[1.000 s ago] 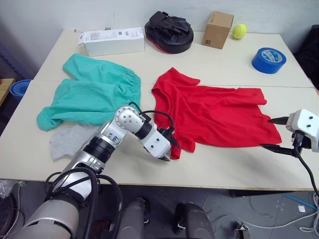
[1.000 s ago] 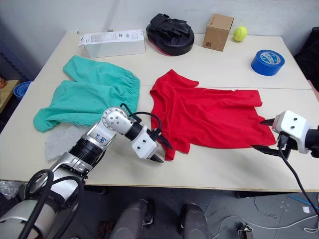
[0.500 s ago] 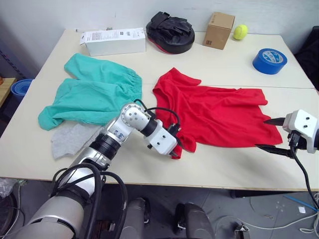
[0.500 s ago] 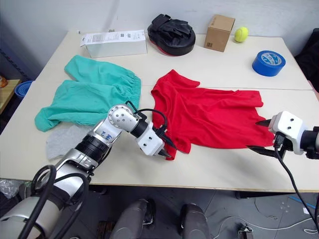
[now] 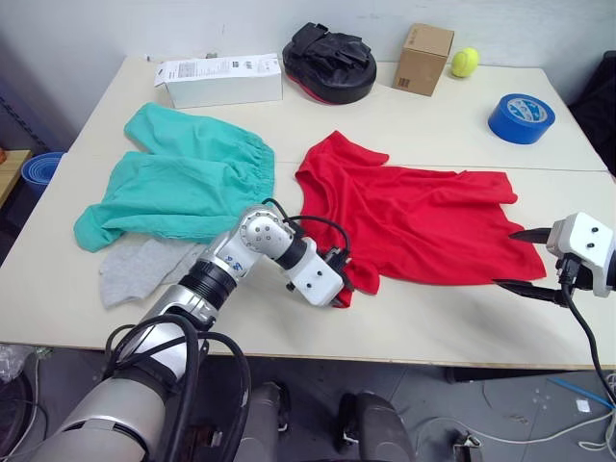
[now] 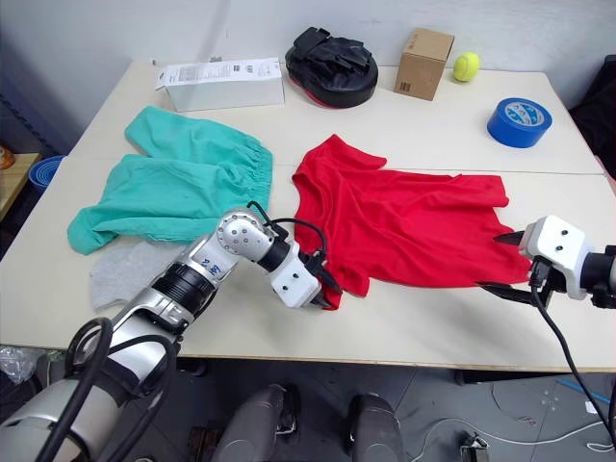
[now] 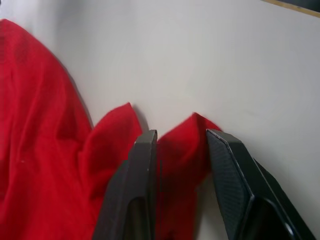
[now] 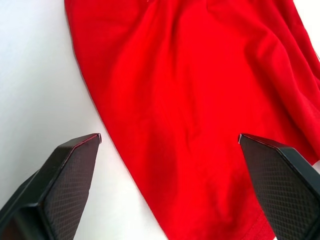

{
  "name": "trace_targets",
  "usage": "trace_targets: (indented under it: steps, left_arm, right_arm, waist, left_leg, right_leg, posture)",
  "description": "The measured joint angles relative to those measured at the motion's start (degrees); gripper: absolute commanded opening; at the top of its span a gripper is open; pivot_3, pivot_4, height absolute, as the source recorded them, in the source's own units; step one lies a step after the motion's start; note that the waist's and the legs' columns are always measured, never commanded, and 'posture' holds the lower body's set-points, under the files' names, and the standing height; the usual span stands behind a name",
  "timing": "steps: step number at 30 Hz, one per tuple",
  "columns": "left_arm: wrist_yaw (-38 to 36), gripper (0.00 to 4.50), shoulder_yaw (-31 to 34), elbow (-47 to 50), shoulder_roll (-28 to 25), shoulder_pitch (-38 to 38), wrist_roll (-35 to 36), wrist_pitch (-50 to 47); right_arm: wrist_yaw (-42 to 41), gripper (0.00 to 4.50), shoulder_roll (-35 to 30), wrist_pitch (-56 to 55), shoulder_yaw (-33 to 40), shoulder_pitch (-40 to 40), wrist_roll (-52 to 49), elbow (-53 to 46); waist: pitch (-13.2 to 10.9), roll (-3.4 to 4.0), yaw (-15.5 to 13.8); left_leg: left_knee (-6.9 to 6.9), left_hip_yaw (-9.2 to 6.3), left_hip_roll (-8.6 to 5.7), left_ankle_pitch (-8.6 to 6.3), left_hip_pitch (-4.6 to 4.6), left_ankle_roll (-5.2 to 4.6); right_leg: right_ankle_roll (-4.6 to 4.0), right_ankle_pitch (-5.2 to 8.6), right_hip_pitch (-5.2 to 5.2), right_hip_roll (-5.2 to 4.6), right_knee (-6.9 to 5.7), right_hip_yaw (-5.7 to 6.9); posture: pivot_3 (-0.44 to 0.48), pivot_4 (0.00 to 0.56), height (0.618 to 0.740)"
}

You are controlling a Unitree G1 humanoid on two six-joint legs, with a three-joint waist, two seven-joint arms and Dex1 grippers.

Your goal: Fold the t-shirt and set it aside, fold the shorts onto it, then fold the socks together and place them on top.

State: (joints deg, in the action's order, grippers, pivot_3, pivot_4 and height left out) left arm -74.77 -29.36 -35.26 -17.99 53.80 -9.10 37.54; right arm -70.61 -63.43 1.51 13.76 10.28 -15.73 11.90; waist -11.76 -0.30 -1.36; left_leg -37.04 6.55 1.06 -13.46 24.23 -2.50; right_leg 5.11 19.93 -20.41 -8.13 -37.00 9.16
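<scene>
The red t-shirt point(image 5: 423, 221) lies spread across the middle and right of the table point(image 5: 404, 322). My left gripper point(image 5: 340, 289) is at the near sleeve's front corner. In the left wrist view a bunched fold of red cloth point(image 7: 182, 150) lies between its closing fingers point(image 7: 142, 160), not yet pinched. My right gripper point(image 5: 510, 258) stands open at the shirt's hem on the right, one finger on each side of the hem edge point(image 8: 165, 165). The teal shorts point(image 5: 183, 178) lie flat at the left. The grey socks point(image 5: 135, 265) lie by the shorts' near edge, partly under them.
Along the table's back edge stand a white box point(image 5: 219, 79), a black padded mitt point(image 5: 327, 60), a small cardboard box point(image 5: 422, 56) and a yellow-green ball point(image 5: 465, 62). A blue tape roll point(image 5: 520, 117) sits at the back right.
My left gripper has moved only slightly at the sleeve corner and is closing on it. The right gripper has stayed almost still at the hem.
</scene>
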Motion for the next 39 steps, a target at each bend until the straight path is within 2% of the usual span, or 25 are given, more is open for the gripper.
trace_targets:
  steps: [1, 4, 5, 9, 13, 19, 23, 29, 30, 32, 39]
  left_arm:
    - [0.20, 1.06, 0.00, -0.31, 0.03, 0.01, -0.05, 0.11]
    - [0.09, 0.08, 0.00, -1.25, -0.12, 0.01, -0.06, 0.18]
    - [-0.09, 0.03, 0.01, -1.25, -0.18, 0.01, -0.02, 0.19]
    - [-1.19, 0.03, 0.06, -1.25, -1.61, 0.00, 0.34, 0.31]
    - [-2.32, 0.03, 1.22, -1.07, -4.39, -0.18, 1.81, -0.70]
    - [-2.37, 0.03, 5.04, 2.59, -8.40, -3.00, 4.80, -6.49]
    - [-0.86, 0.03, 7.01, 6.86, -8.73, -5.92, 6.38, -14.34]
    - [0.47, 0.03, 8.13, 13.72, -8.66, -8.08, 7.66, -22.52]
    - [0.60, 0.00, 8.13, 14.47, -8.67, -8.44, 7.66, -23.05]
    - [0.87, 0.00, 8.22, 14.76, -8.73, -8.78, 7.68, -24.19]
    - [1.31, 0.00, 9.39, 15.55, -9.59, -9.02, 8.91, -27.69]
  right_arm:
    - [0.00, 4.50, 0.00, 0.00, 0.00, 0.00, 0.00, 0.00]
    - [0.00, 4.50, 0.00, -0.26, 0.00, -0.15, 0.10, 0.02]
    - [-0.03, 4.50, -0.01, -0.84, 0.00, -0.40, 0.45, 0.08]
    - [-0.52, 4.50, -0.25, -6.64, -0.68, -1.09, 4.06, 3.46]
    - [-0.61, 4.50, -0.46, -12.19, -4.44, 1.91, 8.34, 9.06]
    - [0.60, 4.50, -0.91, -20.07, -10.46, 12.78, 16.35, 21.23]
    - [3.32, 4.50, -1.08, -25.80, -15.98, 20.40, 23.49, 31.46]
    - [4.93, 4.50, -1.08, -34.05, -20.38, 26.50, 28.44, 40.26]
    - [4.87, 4.11, -1.08, -34.92, -20.71, 27.05, 28.74, 41.15]
    - [4.81, 3.60, -1.08, -36.13, -21.49, 27.71, 29.31, 42.42]
    - [5.65, 1.12, -1.05, -39.24, -22.87, 27.79, 30.39, 44.67]
  waist:
    - [0.00, 0.00, 0.01]
    - [0.00, 0.00, 0.02]
    - [0.00, 0.00, 0.02]
    - [0.00, 0.00, 0.02]
    - [0.00, 0.00, 0.26]
    - [0.00, 0.01, 1.40]
    - [0.00, 0.01, 1.35]
    - [0.00, 0.01, 1.42]
    - [0.00, 0.01, 1.39]
    - [0.00, 0.01, 1.38]
    - [0.01, 0.00, 1.49]
  left_leg:
    - [0.00, 0.00, 0.00, 0.00, 0.00, 0.00]
    - [0.00, 0.00, 0.00, 0.00, 0.00, 0.00]
    - [0.00, 0.00, -0.01, 0.00, 0.00, 0.00]
    - [-0.01, 0.03, -0.06, -0.01, 0.00, -0.01]
    - [-0.03, 0.07, -0.06, -0.03, -0.01, -0.05]
    - [-0.02, 0.07, -0.10, -0.02, -0.04, -0.04]
    - [-0.07, 0.08, -0.14, -0.02, -0.03, -0.06]
    - [-0.08, 0.10, -0.14, -0.02, -0.07, -0.06]
    - [-0.08, 0.10, -0.14, -0.02, -0.06, -0.06]
    - [-0.09, 0.10, -0.14, -0.02, -0.06, -0.06]
    - [-0.14, 0.11, -0.14, -0.02, -0.08, -0.06]
  right_leg:
    - [0.00, 0.00, 0.00, 0.00, 0.00, 0.00]
    - [0.00, 0.00, -0.01, 0.00, -0.01, 0.02]
    - [0.01, 0.00, 0.00, 0.00, -0.01, 0.02]
    - [0.03, -0.02, 0.00, 0.01, -0.02, 0.03]
    - [0.04, -0.02, -0.02, 0.00, -0.04, 0.01]
    - [0.05, -0.02, -0.04, 0.10, -0.19, 0.02]
    - [0.07, -0.02, -0.05, 0.09, -0.26, -0.01]
    - [0.08, -0.02, -0.02, 0.09, -0.28, -0.04]
    - [0.08, -0.02, -0.02, 0.09, -0.28, -0.04]
    - [0.08, -0.02, -0.02, 0.08, -0.29, -0.04]
    - [0.09, -0.02, -0.01, 0.08, -0.32, -0.06]
  posture:
    - [0.000, 0.150, 0.740]
    - [0.000, 0.150, 0.740]
    - [0.000, 0.150, 0.740]
    - [0.000, 0.150, 0.740]
    - [0.000, 0.150, 0.740]
    - [0.000, 0.150, 0.740]
    - [0.000, 0.150, 0.740]
    - [0.000, 0.150, 0.740]
    - [0.000, 0.150, 0.740]
    - [0.000, 0.150, 0.740]
    - [0.000, 0.150, 0.740]
